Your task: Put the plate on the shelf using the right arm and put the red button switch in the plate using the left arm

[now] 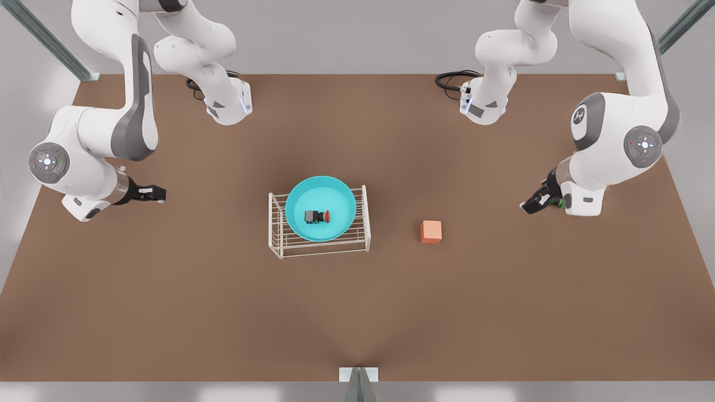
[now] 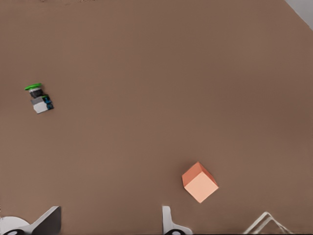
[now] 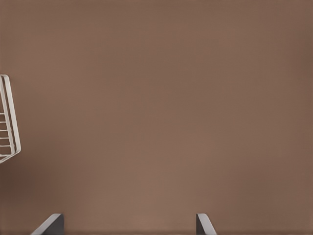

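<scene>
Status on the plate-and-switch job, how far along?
Looks done: round turquoise plate sits on the white wire shelf, with the red-capped button switch in it. Nothing in hand: left gripper and right gripper are open, out at the sides. Nothing left.

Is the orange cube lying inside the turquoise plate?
No, the orange cube sits on the bare table, apart from the shelf; the plate holds the red button switch.

Brown table [image 1: 167, 312]: shelf [image 1: 279, 245], orange cube [image 1: 430, 231], green-capped switch [image 2: 39, 98].
</scene>
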You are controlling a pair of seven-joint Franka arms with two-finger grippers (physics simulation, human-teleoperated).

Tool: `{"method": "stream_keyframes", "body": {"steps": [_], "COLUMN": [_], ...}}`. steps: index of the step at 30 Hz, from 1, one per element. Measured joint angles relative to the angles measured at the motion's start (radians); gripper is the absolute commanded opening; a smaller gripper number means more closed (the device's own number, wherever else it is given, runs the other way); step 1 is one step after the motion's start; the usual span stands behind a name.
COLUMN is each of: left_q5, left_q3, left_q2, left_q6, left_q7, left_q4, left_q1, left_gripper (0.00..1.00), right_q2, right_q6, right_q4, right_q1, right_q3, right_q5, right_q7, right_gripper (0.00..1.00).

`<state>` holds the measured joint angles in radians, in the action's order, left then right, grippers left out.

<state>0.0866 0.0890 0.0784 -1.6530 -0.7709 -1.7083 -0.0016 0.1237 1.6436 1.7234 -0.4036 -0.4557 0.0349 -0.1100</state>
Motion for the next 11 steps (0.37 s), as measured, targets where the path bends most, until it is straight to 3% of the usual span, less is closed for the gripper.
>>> {"method": "stream_keyframes", "body": {"steps": [11], "left_q5": [0.001], "left_q3": [0.001], "left_q2": [0.007], "left_q6": [-0.018], "left_q7": [0.394], "left_q4": [0.001], "left_q1": [0.007], "left_gripper": [1.0], "right_q2": [0.008], "right_q6": [0.0], "right_q4": [-0.006], "right_q1": [0.0], "right_q3": [0.0], "right_q5": [0.0], "right_q7": [0.001], "right_gripper": [1.0]}}
